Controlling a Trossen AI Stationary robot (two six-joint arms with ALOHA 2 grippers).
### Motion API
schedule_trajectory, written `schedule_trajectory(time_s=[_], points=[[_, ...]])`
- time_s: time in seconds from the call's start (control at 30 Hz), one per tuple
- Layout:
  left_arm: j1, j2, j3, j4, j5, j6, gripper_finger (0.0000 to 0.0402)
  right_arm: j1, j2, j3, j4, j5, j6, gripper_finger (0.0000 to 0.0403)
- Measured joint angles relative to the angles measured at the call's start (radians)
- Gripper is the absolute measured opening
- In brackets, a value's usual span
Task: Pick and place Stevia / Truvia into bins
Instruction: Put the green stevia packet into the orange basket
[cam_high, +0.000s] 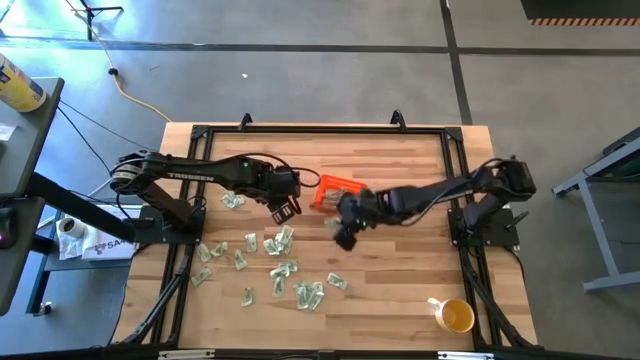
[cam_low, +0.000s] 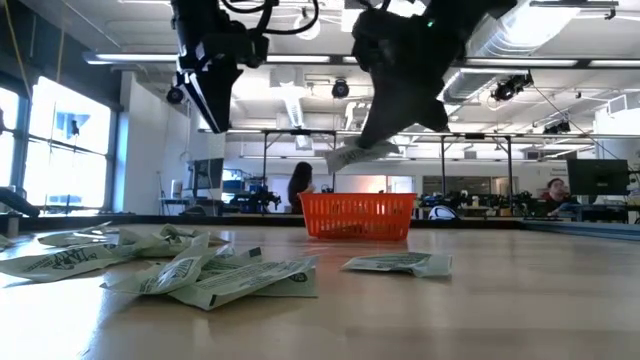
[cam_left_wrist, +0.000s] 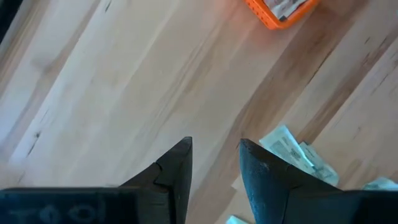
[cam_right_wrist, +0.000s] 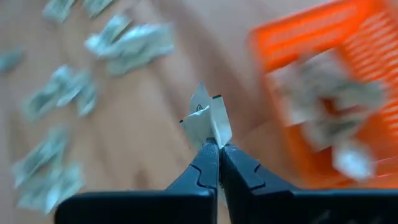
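The right hand (cam_right_wrist: 218, 148) is pinching one sachet (cam_right_wrist: 207, 121) shut between its fingers just beside the orange bin (cam_high: 335, 190), so it is needing to be fully over the rim before letting go, while the left hand (cam_high: 284, 208), fingers apart and empty, is hovering above the surface (cam_high: 400, 270).

Orange-red mesh-walled bin (cam_high: 336, 190), pale green and white printed sachets (cam_high: 281, 243) scattered on a light wood-grain surface (cam_high: 400, 290), white sachet with green print (cam_right_wrist: 207, 122) in the black right claw (cam_right_wrist: 218, 147), black left claw (cam_left_wrist: 215, 163), yellow cup (cam_high: 456, 317) with white handle.
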Motion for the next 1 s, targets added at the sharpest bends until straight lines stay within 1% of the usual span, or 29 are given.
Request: schedule_trajectory(time_s=[0.13, 0.2, 0.3, 0.37, 0.43, 0.53, 0.67, 0.77, 0.87, 0.93, 1.0], points=[[0.000, 0.000, 0.000, 0.022, 0.000, -0.004, 0.0168, 0.060, 0.070, 0.001, 0.005, -0.153, 0.008, 0.0005], [0.000, 0.000, 0.000, 0.043, -0.001, -0.005, 0.0168, 0.080, 0.118, -0.001, -0.001, -0.191, 0.037, 0.0017], [0.000, 0.000, 0.000, 0.047, -0.001, -0.005, 0.0168, 0.093, 0.167, -0.001, 0.001, -0.241, 0.079, 0.0046], [0.000, 0.000, 0.000, 0.044, -0.001, -0.005, 0.0168, 0.103, 0.184, -0.001, 0.001, -0.236, 0.086, 0.0068], [0.000, 0.000, 0.000, 0.041, 0.000, -0.005, 0.0168, 0.114, 0.187, -0.001, 0.001, -0.207, 0.084, 0.0089], [0.000, 0.000, 0.000, 0.042, 0.003, -0.009, 0.0168, 0.121, 0.186, 0.000, 0.002, -0.183, 0.078, 0.0108], [0.000, 0.001, 0.000, 0.041, 0.004, -0.008, 0.0168, 0.128, 0.186, 0.000, -0.001, -0.195, 0.046, 0.0109], [0.000, 0.001, 0.000, 0.040, 0.004, -0.008, 0.0168, 0.156, 0.186, 0.000, -0.033, -0.204, 0.010, 0.0109], [0.000, 0.001, 0.000, 0.039, 0.001, -0.007, 0.0168, 0.185, 0.186, 0.000, -0.088, -0.170, -0.014, 0.0109], [0.000, 0.001, 0.000, 0.039, -0.008, -0.005, 0.0168, 0.198, 0.186, 0.000, -0.098, -0.137, -0.018, 0.0108], [0.000, 0.001, 0.000, 0.039, -0.015, -0.005, 0.0168, 0.199, 0.186, 0.000, -0.092, -0.133, -0.022, 0.0108]])
